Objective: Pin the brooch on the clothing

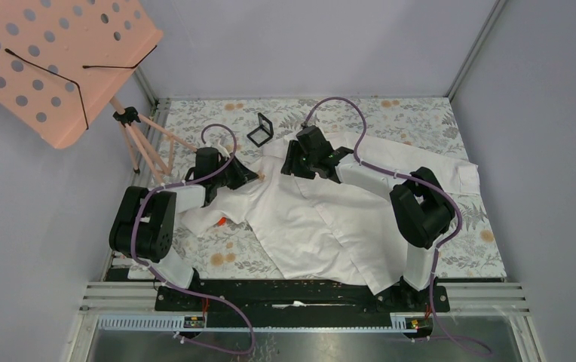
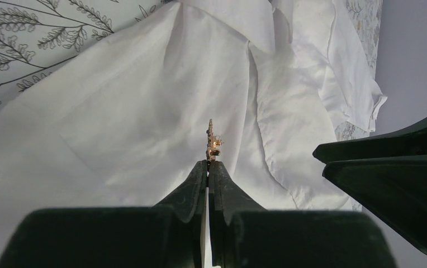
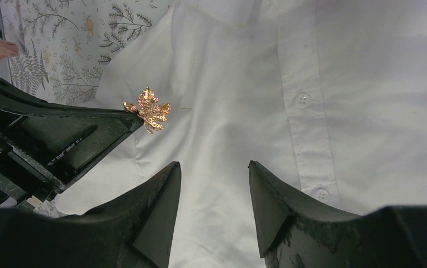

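Pinching a small gold leaf-shaped metal brooch [image 3: 148,109] by one edge, the left end effector [image 2: 207,163] is clenched, fingers pressed together; in its own wrist view the ornament stands edge-on just above the tips. A thin pin [image 3: 179,108] juts from the brooch above the large white creased long-sleeved shirt [image 1: 307,219], near its collar, toward the far edge of the floral-covered counter [image 1: 421,113]. The right end effector [image 3: 214,173] hangs released, jaws half open, above the shirt's buttoned front, just beside the left. Whether the pin touches the fabric cannot be told. From overhead the brooch is barely a speck.
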You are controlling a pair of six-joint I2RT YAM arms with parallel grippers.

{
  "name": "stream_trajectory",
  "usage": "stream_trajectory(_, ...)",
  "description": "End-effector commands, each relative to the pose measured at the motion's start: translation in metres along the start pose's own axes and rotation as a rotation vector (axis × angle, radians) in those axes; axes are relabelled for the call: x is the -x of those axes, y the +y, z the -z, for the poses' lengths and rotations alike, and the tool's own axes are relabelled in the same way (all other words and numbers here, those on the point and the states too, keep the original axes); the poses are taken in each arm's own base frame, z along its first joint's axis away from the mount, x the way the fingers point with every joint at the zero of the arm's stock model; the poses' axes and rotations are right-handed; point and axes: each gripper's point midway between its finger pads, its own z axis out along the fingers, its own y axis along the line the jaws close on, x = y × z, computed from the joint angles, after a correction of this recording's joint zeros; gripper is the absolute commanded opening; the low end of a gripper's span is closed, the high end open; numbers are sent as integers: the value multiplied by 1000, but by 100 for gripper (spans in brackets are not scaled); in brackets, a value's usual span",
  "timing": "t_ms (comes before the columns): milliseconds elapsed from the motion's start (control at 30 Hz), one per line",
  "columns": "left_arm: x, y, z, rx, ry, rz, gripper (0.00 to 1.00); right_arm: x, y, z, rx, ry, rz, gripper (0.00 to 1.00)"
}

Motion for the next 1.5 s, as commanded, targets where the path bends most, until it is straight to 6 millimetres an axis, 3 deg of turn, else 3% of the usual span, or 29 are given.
stream_trajectory(0,19,-16,7,-66,-56,-25,0,9,13,13,36,-24,21,55)
stream_trajectory(333,16,-18,11,-78,-38,-18,0,9,13,13,33,-19,25,55)
stream_trajectory(733,20,-18,30,-89,-64,3,0,9,15,14,38,-16,28,55)
stream_trajectory(1467,4,-9,14,-112,31,57,0,7,16,15,33,4,32,54)
